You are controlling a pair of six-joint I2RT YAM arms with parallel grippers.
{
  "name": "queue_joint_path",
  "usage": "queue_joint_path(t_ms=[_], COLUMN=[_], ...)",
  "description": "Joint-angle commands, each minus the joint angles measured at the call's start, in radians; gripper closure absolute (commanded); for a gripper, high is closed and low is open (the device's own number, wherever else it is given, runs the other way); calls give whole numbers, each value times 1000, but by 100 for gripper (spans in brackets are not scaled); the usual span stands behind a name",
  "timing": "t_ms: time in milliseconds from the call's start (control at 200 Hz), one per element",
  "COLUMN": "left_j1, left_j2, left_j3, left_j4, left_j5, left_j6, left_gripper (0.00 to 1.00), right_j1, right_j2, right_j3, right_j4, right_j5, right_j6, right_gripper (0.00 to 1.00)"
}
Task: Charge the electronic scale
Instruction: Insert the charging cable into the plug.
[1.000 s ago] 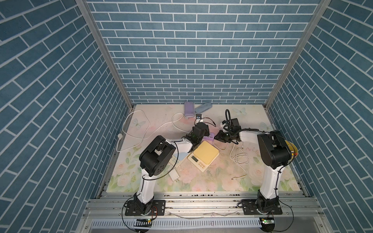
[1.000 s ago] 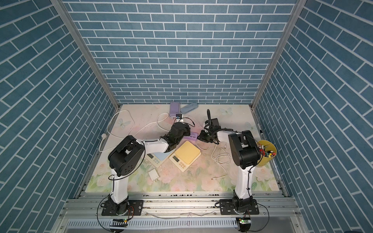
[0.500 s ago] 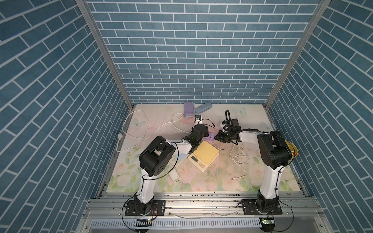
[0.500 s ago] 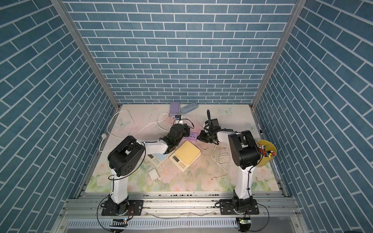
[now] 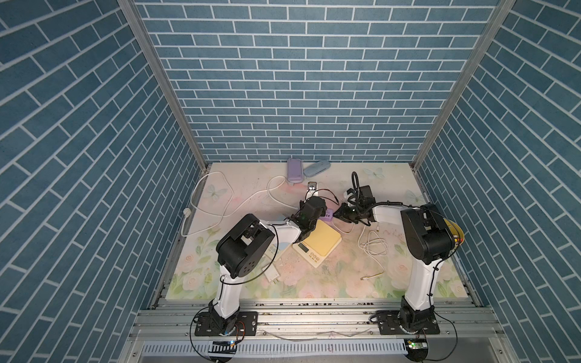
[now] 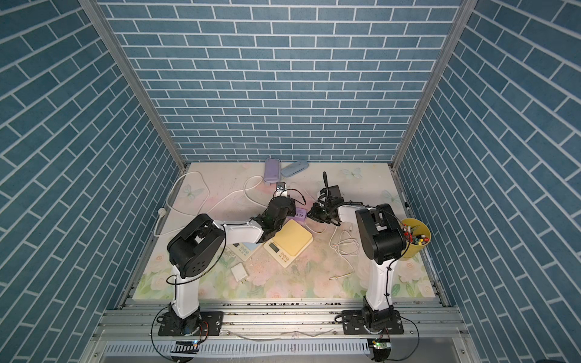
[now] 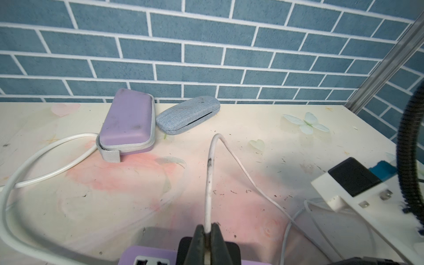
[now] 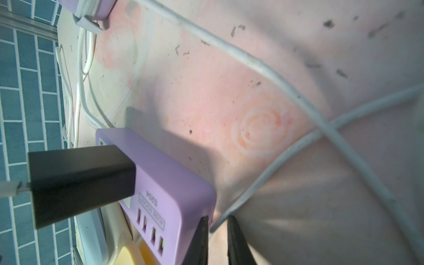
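— Yellow platform, that's your scale (image 5: pixel 317 243). It lies flat on the floral mat (image 5: pixel 314 283), its far corner just beside the purple power strip (image 5: pixel 328 216). I can't see anything plugged into it yet.

— And my left gripper?

— Your left gripper (image 7: pixel 207 231) is pinched tight on the thin white lead (image 7: pixel 210 179), right where it leaves the black adapter (image 8: pixel 80 181). That adapter sits in the strip's socket.

— Fully seated?

— I can't tell from these views. If you press it home, push straight along the prongs and don't haul on the lead. A cord gripped that close to its plug will kink or pull loose, I'd judge.

— The right side?

— Your right gripper (image 8: pixel 218 229) stands narrow at the strip's end, with another white cable (image 8: pixel 263 181) running into the gap. I can't tell whether it's actually clamped.

— So what should it do?

— Hold it low beside the strip as a brace, so the light strip doesn't skid under the push. After that you'll need the lead's free end brought to the scale's port, which is hidden here.
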Motion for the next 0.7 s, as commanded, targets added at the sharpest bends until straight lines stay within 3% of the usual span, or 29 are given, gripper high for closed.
queue_joint_path(t_ms=[0,395,695], left_j1=[-24,-83,-117], left_j2=[14,76,128], left_j3=[-16,-23,-29], left_j4=[-161,-138,-163], left_j5=[-59,-104,-122], left_j6=[22,11,-82], left_gripper=[100,100,100], right_j1=[4,-2,-9], right_j2=[-39,-46,-49], right_j3=[-20,-41,-38], right_j4=[18,40,63], right_j5=[-7,-28,-41], right_j6=[61,99,132], right_gripper=[82,83,83])
